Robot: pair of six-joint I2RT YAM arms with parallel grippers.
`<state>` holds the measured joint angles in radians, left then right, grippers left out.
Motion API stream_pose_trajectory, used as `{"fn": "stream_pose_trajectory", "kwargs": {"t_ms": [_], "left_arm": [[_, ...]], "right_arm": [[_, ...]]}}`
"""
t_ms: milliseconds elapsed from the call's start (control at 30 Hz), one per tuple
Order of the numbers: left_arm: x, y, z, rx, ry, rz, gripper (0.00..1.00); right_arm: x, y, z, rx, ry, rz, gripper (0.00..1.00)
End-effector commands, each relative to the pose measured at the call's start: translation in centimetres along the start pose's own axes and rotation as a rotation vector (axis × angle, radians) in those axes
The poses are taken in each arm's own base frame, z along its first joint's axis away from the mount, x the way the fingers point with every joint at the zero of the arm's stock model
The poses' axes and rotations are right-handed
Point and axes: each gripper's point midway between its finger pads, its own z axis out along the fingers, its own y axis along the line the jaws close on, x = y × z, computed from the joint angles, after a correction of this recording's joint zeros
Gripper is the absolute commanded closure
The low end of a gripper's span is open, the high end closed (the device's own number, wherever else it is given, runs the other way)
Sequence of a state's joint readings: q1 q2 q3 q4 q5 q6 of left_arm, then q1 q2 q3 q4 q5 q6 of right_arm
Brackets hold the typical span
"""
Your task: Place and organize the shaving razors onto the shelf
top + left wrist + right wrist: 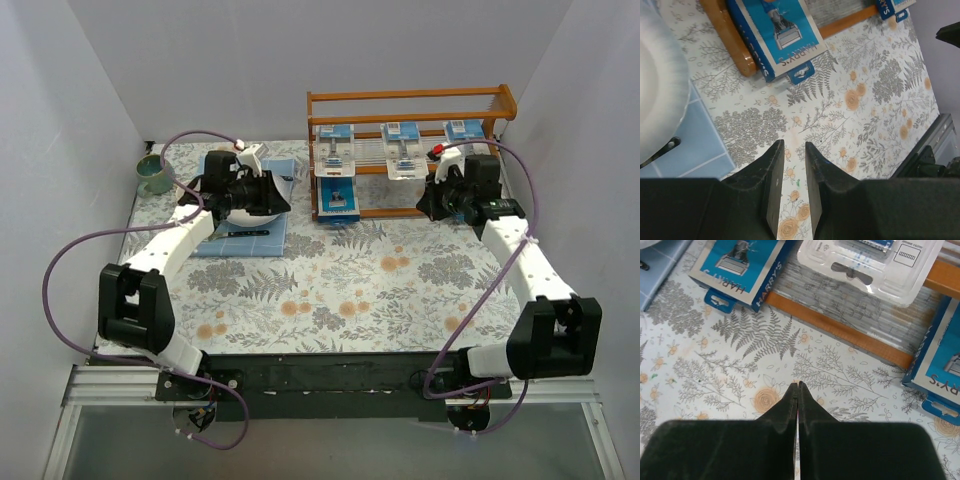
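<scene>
The orange-brown shelf (410,102) stands at the back right. Three razor packs sit on its top tier (400,131) and two on the bottom tier (338,200). My left gripper (280,195) (794,145) is open and empty, over the floral cloth just left of the shelf, short of the left bottom pack (777,35). My right gripper (425,203) (798,384) is shut and empty in front of the shelf's bottom rail (840,330). A blue pack (737,265), a clear-fronted pack (870,260) and another pack (945,365) lie beyond it.
A blue mat (240,235) at the left holds a white bowl (660,75) and a dark-handled fork (245,232). A green cup (155,175) stands at the far left. White walls close in the table on three sides.
</scene>
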<state>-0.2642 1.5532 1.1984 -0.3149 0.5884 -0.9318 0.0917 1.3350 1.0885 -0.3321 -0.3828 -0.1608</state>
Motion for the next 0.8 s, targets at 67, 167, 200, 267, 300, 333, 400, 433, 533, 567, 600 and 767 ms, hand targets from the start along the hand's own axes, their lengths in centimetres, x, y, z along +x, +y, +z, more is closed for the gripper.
{"fn": "stream_pose_trajectory", "kwargs": {"t_ms": [67, 167, 200, 267, 300, 333, 400, 433, 533, 567, 600, 767], "left_arm": [[-2.7, 0.2, -4.5, -0.080, -0.120, 0.087, 0.77], [-3.5, 1.2, -6.0, -0.112, -0.154, 0.075, 0.76], [-3.8, 1.8, -6.5, -0.125, -0.166, 0.066, 0.76], [-3.9, 2.2, -7.0, -0.135, -0.178, 0.056, 0.77], [-4.1, 2.8, -7.4, -0.146, -0.187, 0.043, 0.77], [-4.2, 2.9, -7.6, -0.144, -0.190, 0.037, 0.77], [-4.4, 3.3, -8.0, -0.149, -0.201, 0.023, 0.76], [-4.6, 3.4, -8.1, -0.149, -0.206, 0.019, 0.77], [-4.7, 3.6, -8.3, -0.149, -0.212, 0.009, 0.77], [-4.7, 3.7, -8.3, -0.148, -0.212, 0.006, 0.77], [-4.9, 3.8, -8.4, -0.150, -0.215, 0.005, 0.77], [-5.1, 4.1, -8.7, -0.155, -0.223, 0.000, 0.77]], "right_arm": [[-3.7, -3.5, 3.2, 0.171, -0.034, -0.043, 0.99], [-4.3, -4.5, 4.2, 0.205, -0.029, -0.042, 0.99], [-4.4, -4.8, 4.3, 0.213, -0.031, -0.041, 0.99], [-4.7, -5.1, 4.7, 0.224, -0.035, -0.029, 0.99], [-4.7, -5.0, 4.8, 0.222, -0.037, -0.026, 0.99], [-4.6, -5.0, 5.1, 0.222, -0.035, -0.014, 0.99], [-4.7, -5.0, 5.4, 0.225, -0.044, -0.013, 0.99], [-4.8, -5.0, 5.5, 0.229, -0.048, -0.012, 0.99], [-5.2, -5.1, 6.0, 0.247, -0.067, -0.010, 0.99], [-5.2, -5.2, 6.1, 0.256, -0.069, 0.000, 0.99], [-5.1, -5.2, 6.2, 0.259, -0.070, 0.009, 0.99], [-5.3, -4.7, 6.5, 0.283, -0.143, -0.005, 0.99]]}}
